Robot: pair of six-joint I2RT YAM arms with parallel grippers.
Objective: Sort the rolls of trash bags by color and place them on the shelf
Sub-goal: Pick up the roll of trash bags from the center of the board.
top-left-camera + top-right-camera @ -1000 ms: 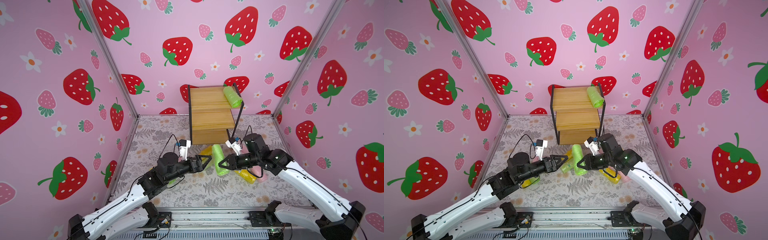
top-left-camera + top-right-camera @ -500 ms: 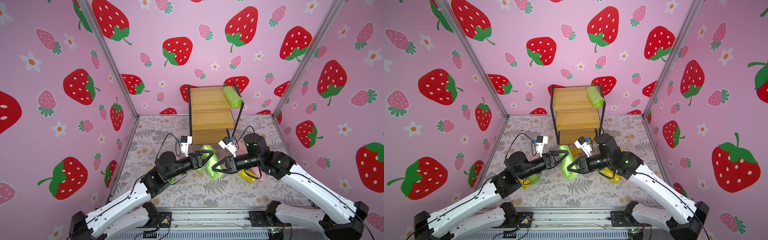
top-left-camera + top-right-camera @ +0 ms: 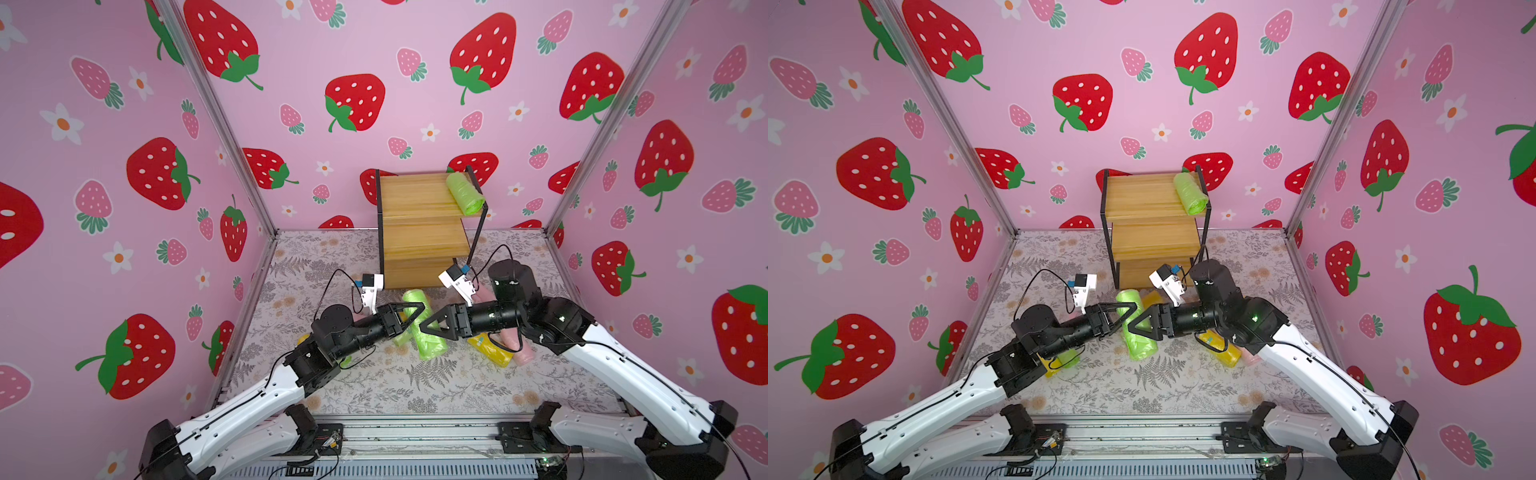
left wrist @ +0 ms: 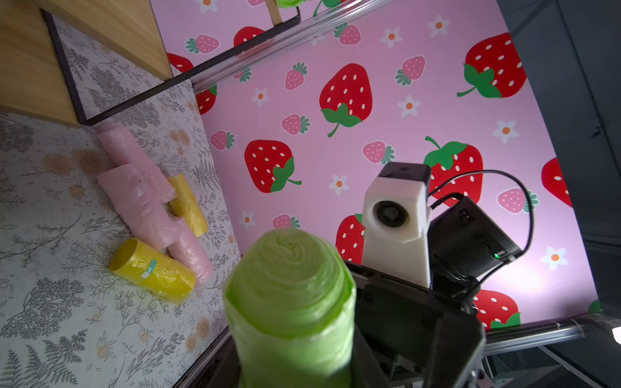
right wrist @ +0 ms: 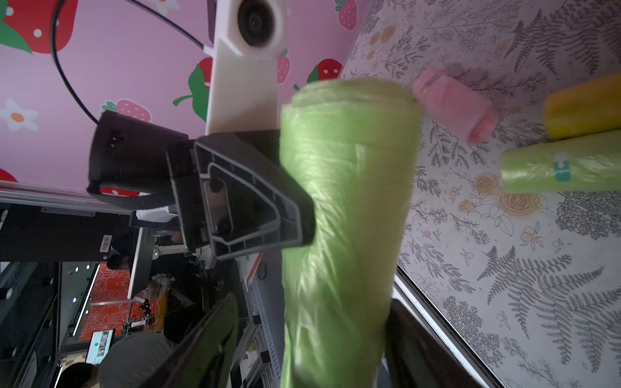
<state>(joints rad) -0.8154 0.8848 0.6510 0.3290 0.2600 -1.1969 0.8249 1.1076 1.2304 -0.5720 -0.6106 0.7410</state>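
Observation:
A light green roll [image 3: 424, 332] hangs above the floor between the two arms, seen in both top views. My left gripper [image 3: 417, 311] is shut on this roll [image 4: 292, 295], which fills the space between its jaws. My right gripper [image 3: 423, 326] is open around the same roll [image 5: 346, 208]: one finger [image 5: 208, 336] stands clear of it and the other lies right beside it. Another green roll [image 3: 465, 193] lies on the right of the top board of the shelf [image 3: 415, 245]. The two lower boards show no rolls.
Loose rolls lie on the floral floor in front of the shelf: yellow [image 3: 488, 349] and pink [image 3: 512, 341] under the right arm, green [image 3: 1069, 359] and yellow [image 3: 1052, 369] under the left arm, and a yellow one [image 3: 1152, 297] by the shelf foot. Pink strawberry walls close three sides.
My right gripper carried the green roll leftward. My left gripper reached in and shut on it. The right jaws have since opened.

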